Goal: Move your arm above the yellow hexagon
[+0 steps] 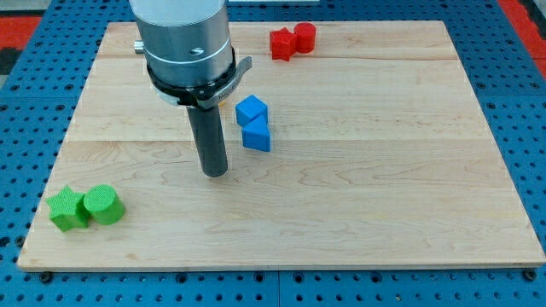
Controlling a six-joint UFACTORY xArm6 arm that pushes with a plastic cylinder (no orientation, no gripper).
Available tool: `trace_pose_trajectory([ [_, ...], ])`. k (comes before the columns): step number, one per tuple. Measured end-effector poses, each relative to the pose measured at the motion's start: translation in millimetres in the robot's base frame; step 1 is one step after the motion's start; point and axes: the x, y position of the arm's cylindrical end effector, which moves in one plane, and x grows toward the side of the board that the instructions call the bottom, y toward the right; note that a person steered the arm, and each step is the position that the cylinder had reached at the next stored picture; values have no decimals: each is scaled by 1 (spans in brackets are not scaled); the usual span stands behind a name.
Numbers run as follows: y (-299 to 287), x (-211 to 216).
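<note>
My tip rests on the light wooden surface, just left of two blue plastic blocks. The arm ends in a plain rod, so no pincer opening can be told. The yellow hexagon is mostly hidden, just a sliver showing behind the arm, left of the blue cube.

Wooden board on a blue pegboard base. Two red blocks touching each other at the board's top edge, a bit right of its middle; shapes unclear. Two blue blocks near the board's centre, slightly toward the top-left: a blue cube touching a second blue block just below it. Near the bottom-left corner, a green block with notched sides touching a green cylinder on its right.
</note>
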Motion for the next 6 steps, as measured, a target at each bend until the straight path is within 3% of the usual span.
trace_pose_trajectory([
  [3, -7, 0],
  [5, -38, -43],
  [6, -63, -44],
])
